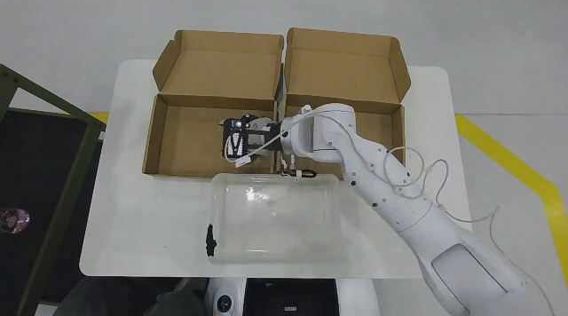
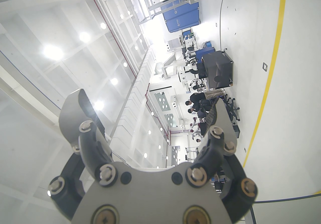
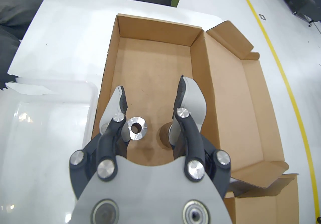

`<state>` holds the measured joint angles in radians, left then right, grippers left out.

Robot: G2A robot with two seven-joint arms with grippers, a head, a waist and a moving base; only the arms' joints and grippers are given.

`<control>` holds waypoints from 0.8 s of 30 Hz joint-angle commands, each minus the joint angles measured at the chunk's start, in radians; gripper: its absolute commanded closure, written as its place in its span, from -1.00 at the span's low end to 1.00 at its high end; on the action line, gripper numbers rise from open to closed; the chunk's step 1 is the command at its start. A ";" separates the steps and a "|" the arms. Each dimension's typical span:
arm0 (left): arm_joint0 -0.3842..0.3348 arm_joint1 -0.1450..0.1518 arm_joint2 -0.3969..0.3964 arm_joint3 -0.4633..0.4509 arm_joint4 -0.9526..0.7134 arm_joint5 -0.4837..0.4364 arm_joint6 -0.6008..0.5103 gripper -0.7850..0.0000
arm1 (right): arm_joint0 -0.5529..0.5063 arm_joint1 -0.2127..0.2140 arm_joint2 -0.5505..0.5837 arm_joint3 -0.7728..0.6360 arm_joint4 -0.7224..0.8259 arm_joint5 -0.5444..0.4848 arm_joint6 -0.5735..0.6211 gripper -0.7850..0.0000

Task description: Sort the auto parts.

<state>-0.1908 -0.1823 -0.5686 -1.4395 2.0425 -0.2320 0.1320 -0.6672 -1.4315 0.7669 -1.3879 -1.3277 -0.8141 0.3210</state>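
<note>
My right gripper (image 3: 152, 88) hangs open over the floor of the left cardboard box (image 3: 155, 26), near its end by the clear bin. A silver metal part with a centre hole (image 3: 136, 128) lies on the box floor between the fingers, close to one of them. A brown round part (image 3: 163, 135) sits beside it, half hidden behind the other finger. From above, the right gripper (image 1: 235, 138) is inside the left box (image 1: 177, 143). My left gripper (image 2: 148, 99) is open with nothing in it and points up at the ceiling and hall.
A second open cardboard box (image 1: 390, 130) stands to the right of the first. A clear plastic bin (image 1: 275, 218) sits in front of both, with a black piece (image 1: 211, 240) at its left rim.
</note>
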 commanded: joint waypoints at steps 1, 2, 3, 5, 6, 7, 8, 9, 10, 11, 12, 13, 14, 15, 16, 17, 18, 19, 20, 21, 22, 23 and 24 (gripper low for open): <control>0.000 0.000 0.000 0.000 0.000 0.000 0.000 -1.00 | -0.048 0.015 0.032 -0.065 -0.001 -0.004 0.015 0.08; 0.000 0.000 0.000 0.000 0.000 0.000 0.000 -1.00 | -0.068 0.022 0.046 -0.094 -0.008 -0.010 0.032 0.07; 0.000 0.000 0.000 0.000 0.000 0.000 0.000 -1.00 | -0.089 0.029 0.060 -0.125 -0.015 -0.009 0.046 0.07; 0.000 0.000 0.000 0.000 0.000 0.000 0.000 -1.00 | -0.137 0.042 0.090 -0.182 -0.010 -0.008 0.057 0.06; 0.000 0.000 0.000 0.000 0.000 0.000 0.000 -1.00 | -0.161 0.048 0.105 -0.208 -0.009 -0.007 0.064 0.06; 0.000 0.000 0.000 0.000 0.000 0.000 0.000 -1.00 | -0.185 0.054 0.120 -0.231 -0.007 -0.005 0.068 0.05; 0.000 0.000 0.000 0.000 0.000 0.000 0.000 -1.00 | -0.208 0.060 0.134 -0.254 -0.010 -0.005 0.075 0.05; 0.000 0.000 0.000 0.000 0.000 0.000 0.000 -1.00 | -0.234 0.066 0.151 -0.275 -0.006 -0.003 0.078 0.05; 0.000 0.000 0.000 0.000 0.000 0.000 0.000 -1.00 | -0.257 0.072 0.167 -0.298 -0.007 -0.005 0.080 0.04; 0.000 0.000 0.000 0.000 0.000 0.000 0.000 -1.00 | -0.281 0.079 0.183 -0.318 -0.011 -0.013 0.088 0.04; 0.000 0.000 0.000 0.000 0.000 0.000 0.000 -1.00 | -0.305 0.085 0.199 -0.339 -0.008 -0.018 0.088 0.04; 0.000 0.000 0.000 0.000 0.000 0.000 0.000 -1.00 | -0.330 0.091 0.217 -0.361 -0.006 -0.021 0.084 0.04; 0.000 0.000 0.000 0.000 0.000 0.000 0.000 -1.00 | -0.353 0.097 0.233 -0.381 -0.011 -0.031 0.085 0.04; 0.000 0.000 0.000 0.000 0.000 0.000 0.000 -1.00 | -0.377 0.103 0.251 -0.400 -0.012 -0.035 0.083 0.03; 0.000 0.000 0.000 0.000 0.000 0.000 0.000 -1.00 | -0.403 0.109 0.270 -0.418 -0.012 -0.035 0.078 0.02; 0.000 0.000 0.000 0.000 0.000 0.000 0.000 -1.00 | -0.427 0.115 0.289 -0.436 -0.021 -0.035 0.079 0.03; 0.000 0.000 0.000 0.000 0.000 0.000 0.000 -1.00 | -0.451 0.120 0.304 -0.456 -0.031 -0.036 0.081 0.03; 0.000 0.000 0.000 0.000 0.000 0.000 0.000 -1.00 | -0.475 0.125 0.318 -0.474 -0.036 -0.035 0.073 0.04; 0.000 0.000 0.000 0.000 0.000 0.000 0.000 -1.00 | -0.496 0.130 0.329 -0.489 -0.044 -0.038 0.067 0.04; 0.000 0.000 0.000 0.000 0.000 0.000 0.000 -1.00 | -0.518 0.135 0.341 -0.503 -0.056 -0.041 0.061 0.04; 0.000 0.000 0.000 0.000 0.000 0.000 0.000 -1.00 | -0.542 0.138 0.355 -0.516 -0.060 -0.030 0.047 0.04; 0.000 0.000 0.000 0.000 0.000 0.000 0.000 -1.00 | -0.566 0.142 0.369 -0.527 -0.071 -0.022 0.034 0.04; 0.000 0.000 0.000 0.000 0.000 0.000 0.000 -1.00 | -0.588 0.147 0.384 -0.537 -0.084 -0.016 0.022 0.04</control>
<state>-0.1908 -0.1823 -0.5686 -1.4395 2.0425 -0.2320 0.1320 -1.2282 -1.2893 1.1342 -1.9143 -1.3984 -0.8386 0.3573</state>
